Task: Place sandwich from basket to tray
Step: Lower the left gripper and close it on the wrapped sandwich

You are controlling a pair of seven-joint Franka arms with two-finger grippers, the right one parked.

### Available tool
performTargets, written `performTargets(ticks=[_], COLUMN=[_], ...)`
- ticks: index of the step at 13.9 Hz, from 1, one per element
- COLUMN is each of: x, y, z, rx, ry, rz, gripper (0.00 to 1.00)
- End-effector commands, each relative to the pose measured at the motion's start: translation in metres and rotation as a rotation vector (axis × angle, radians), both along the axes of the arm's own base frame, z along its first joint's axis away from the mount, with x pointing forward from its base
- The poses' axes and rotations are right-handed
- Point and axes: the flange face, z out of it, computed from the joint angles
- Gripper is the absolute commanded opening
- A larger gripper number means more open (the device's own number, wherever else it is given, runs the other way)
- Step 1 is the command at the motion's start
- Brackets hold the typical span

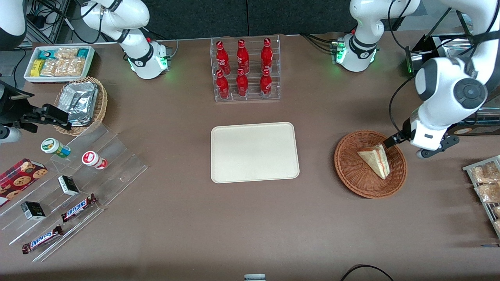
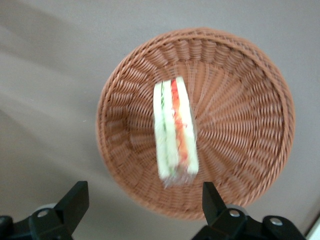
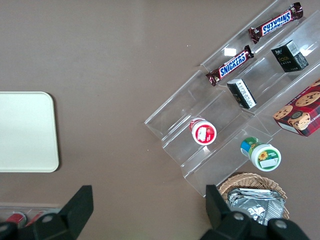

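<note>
Sandwich (image 1: 375, 160) lying in the reddish-brown basket (image 1: 351, 175), filling edge up in the wrist view (image 2: 175, 132); basket (image 2: 240, 90) on the table toward the working arm's end; gripper (image 1: 390, 140) hovering over the basket's rim farther from the front camera, fingers (image 2: 75, 200) spread wide and released, holding nothing; tray (image 1: 254, 152) bare mid-table, well apart; red bottles (image 1: 243, 68) racked farther off.
</note>
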Motion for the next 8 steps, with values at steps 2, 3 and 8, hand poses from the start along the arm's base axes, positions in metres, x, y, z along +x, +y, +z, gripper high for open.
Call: performTargets(ticks=[2, 3, 8], x=[0.009, 0.010, 0.016], y=[-0.013, -0.014, -0.018], z=[-0.025, -0.030, -0.063], rx=[0.004, 0.002, -0.012], ry=[-0.035, -0.043, -0.067], rz=[0.090, 0.102, 0.147], gripper=[1.00, 1.00, 1.00])
